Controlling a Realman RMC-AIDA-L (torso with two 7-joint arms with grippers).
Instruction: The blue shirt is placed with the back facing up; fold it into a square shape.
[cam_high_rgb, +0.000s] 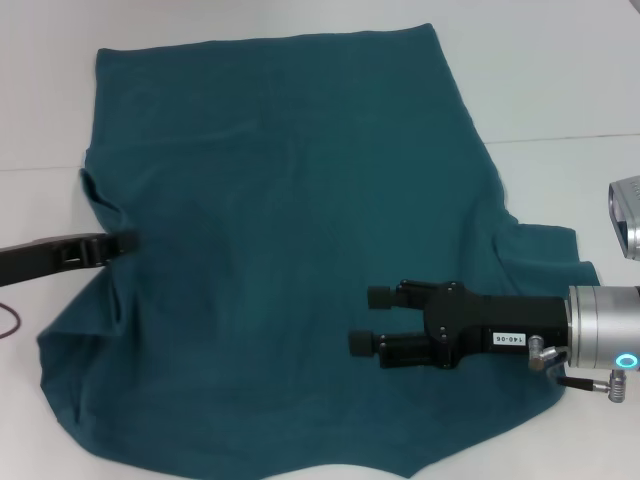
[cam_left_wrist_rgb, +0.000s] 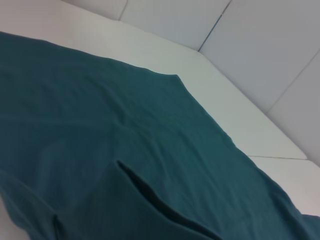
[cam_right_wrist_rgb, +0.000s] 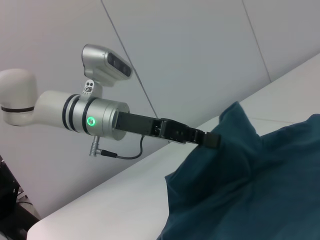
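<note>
Shirt (cam_high_rgb: 290, 250) lies spread on the table (cam_high_rgb: 560, 80), soft, limp knit best pinched at edges; left gripper (cam_high_rgb: 128, 242) grips its left edge, right gripper (cam_high_rgb: 366, 319) hovers open above it

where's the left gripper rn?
Head view: the left gripper is at the blue shirt's left edge, by the sleeve. Right wrist view shows it shut on that fabric.

Bright, even, diffuse overhead light in all views; only soft, faint shadows beneath the folds of the blue shirt (cam_high_rgb: 290, 230) and under the right claw (cam_high_rgb: 368, 320); no glare on the white table (cam_high_rgb: 560, 80); mildly soft focus in both wrist views
</note>
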